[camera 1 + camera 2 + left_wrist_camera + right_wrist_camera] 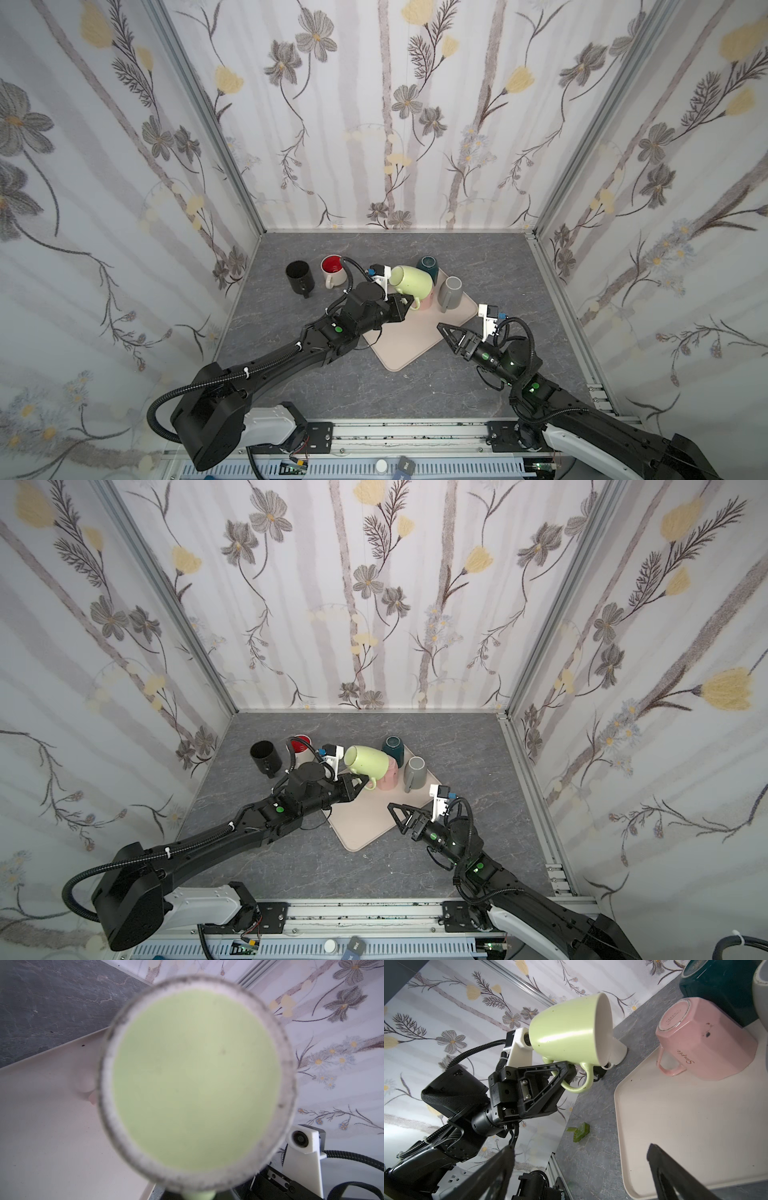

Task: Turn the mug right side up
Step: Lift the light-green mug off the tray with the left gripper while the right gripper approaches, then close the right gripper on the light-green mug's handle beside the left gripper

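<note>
Aloft, green mug (pixel 413 281) near tray (pixel 415 347) edge, left gripper (pixel 409 303) pinching its handle (pixel 579 1085), right gripper (pixel 445 330) spread

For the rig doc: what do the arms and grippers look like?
The left arm and right arm are black boxy links with white shells at the base, ribbed cable looped outside, green lights on the forearm. The left gripper and right gripper are black with triangular open-frame fingers. A white bracket with a small camera sits on each wrist.

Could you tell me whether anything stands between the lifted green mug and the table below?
Yes, the tray; the left gripper holds the green mug over it, with the red-lined mug and pink mug close beside.
</note>
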Robot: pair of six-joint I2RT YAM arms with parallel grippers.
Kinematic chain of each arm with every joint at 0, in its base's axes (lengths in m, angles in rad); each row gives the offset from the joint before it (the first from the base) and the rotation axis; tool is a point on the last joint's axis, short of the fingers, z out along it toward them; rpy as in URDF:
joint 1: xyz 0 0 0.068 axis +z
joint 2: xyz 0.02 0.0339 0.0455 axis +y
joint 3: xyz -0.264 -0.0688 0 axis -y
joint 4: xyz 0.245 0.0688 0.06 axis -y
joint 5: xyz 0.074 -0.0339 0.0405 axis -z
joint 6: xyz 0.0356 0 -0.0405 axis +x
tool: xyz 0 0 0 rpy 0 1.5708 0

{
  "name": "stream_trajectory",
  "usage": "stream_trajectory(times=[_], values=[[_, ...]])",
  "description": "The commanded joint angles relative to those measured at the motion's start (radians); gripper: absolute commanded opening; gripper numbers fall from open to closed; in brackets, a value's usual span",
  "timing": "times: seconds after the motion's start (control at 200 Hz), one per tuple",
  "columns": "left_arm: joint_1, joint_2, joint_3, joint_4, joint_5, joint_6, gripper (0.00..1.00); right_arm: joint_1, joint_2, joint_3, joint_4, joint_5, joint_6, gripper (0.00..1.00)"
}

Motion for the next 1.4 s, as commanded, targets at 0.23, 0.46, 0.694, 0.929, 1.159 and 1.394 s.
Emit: stream_trajectory(times=[0.23,0.46,0.694,0.929,1.159,1.394], values=[[0.002,-0.048,-0.012,0.203,0.095,-0.064,0.00,-0.001,0.043,0.080,0.052,-0.017,-0.012,0.84],[0.003,-0.034,-0.033,0.287,0.146,-0.126,0.00,-0.018,0.135,0.119,0.128,-0.066,-0.014,0.72],[0.002,-0.041,-0.061,0.347,0.207,-0.172,0.00,-0.038,0.199,0.157,0.169,-0.123,-0.019,0.59],[0.002,-0.041,-0.086,0.400,0.230,-0.197,0.00,-0.043,0.260,0.151,0.251,-0.153,0.007,0.49],[0.002,-0.033,-0.091,0.422,0.259,-0.204,0.00,-0.053,0.298,0.155,0.306,-0.176,0.027,0.46],[0.000,-0.018,-0.100,0.437,0.285,-0.209,0.00,-0.061,0.307,0.159,0.319,-0.183,0.027,0.45]])
